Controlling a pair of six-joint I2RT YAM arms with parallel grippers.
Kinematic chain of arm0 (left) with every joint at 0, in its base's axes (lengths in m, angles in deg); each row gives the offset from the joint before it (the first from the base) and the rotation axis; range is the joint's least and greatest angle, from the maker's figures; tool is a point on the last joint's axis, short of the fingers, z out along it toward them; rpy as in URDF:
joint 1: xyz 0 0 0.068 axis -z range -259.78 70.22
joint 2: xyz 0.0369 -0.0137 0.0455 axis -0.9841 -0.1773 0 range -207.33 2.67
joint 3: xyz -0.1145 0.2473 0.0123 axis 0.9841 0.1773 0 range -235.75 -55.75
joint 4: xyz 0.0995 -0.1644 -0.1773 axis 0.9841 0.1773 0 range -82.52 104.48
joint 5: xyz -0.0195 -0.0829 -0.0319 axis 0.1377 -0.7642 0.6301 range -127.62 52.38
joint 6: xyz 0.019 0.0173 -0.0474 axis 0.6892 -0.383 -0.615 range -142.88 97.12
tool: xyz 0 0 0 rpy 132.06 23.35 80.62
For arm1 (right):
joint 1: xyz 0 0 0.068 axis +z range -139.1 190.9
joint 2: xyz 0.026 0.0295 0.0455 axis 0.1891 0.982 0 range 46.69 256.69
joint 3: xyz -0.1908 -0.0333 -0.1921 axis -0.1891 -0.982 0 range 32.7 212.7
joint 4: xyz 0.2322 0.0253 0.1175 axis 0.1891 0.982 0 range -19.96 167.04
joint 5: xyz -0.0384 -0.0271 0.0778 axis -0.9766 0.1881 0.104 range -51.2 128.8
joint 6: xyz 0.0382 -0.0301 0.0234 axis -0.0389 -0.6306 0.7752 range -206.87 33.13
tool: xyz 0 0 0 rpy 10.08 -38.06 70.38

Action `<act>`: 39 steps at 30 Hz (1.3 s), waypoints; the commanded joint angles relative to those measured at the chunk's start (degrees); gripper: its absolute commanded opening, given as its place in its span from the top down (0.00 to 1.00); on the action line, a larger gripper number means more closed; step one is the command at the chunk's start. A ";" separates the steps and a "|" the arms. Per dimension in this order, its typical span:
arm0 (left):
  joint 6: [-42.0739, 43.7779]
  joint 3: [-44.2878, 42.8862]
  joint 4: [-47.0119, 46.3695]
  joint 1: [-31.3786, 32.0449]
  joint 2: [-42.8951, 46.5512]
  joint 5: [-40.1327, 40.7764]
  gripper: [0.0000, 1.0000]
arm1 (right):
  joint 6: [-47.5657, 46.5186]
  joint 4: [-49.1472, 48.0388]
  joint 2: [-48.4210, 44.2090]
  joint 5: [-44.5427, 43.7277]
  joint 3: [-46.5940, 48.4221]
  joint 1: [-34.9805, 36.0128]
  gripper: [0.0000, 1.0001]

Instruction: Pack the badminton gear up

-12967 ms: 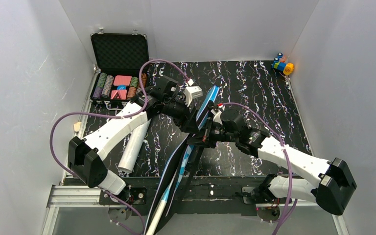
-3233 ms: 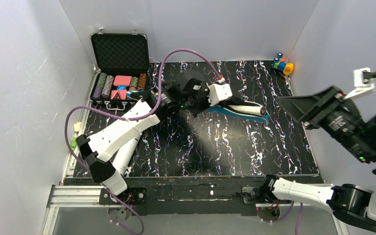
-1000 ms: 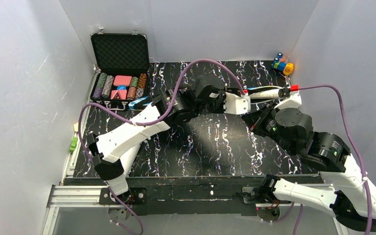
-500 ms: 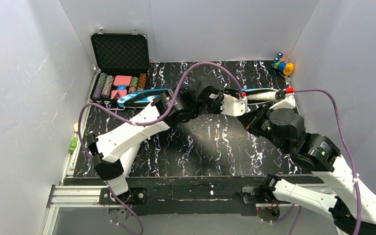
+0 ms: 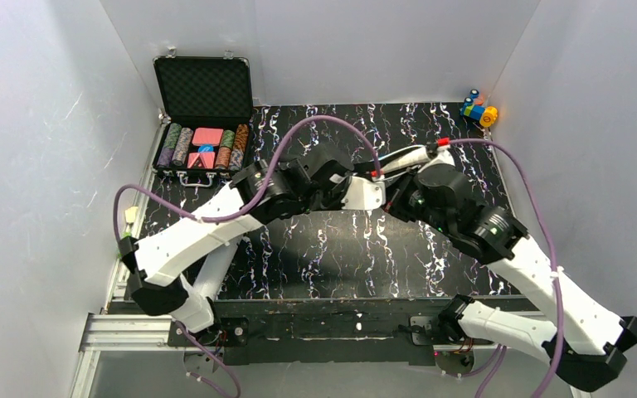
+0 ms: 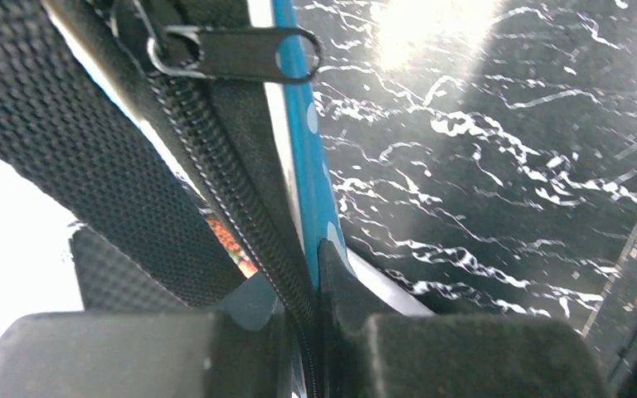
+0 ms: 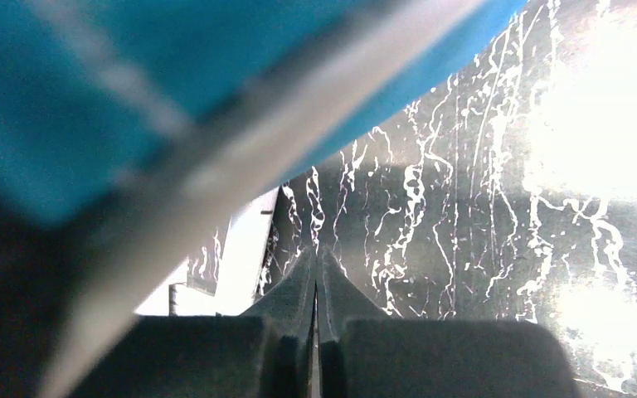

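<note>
Both your arms meet over the middle of the counter, at the blue racket bag.
Your left claw is pinching the bag's black zipper band, below the zipper pull, with the black strap just beside it. Your right claw is pressed together with nothing between its fingers, and the bag sits blurred and close across its camera's upper left. From above, your arms hide most of the bag. A long white tube lies partly under your left arm. An open poker chip case sits at the far left corner.
</note>
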 commanded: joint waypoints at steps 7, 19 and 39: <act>-1.44 13.35 -11.22 -3.66 15.20 -12.53 1.00 | -2.10 1.93 8.15 12.63 5.27 0.35 0.99; 0.70 28.21 -15.57 -5.95 24.09 -16.26 1.00 | -5.37 2.09 -2.98 6.36 12.52 0.35 0.88; 0.14 28.63 -16.54 -7.32 21.05 -15.36 1.00 | -4.77 1.05 -10.26 -4.17 8.85 0.17 0.99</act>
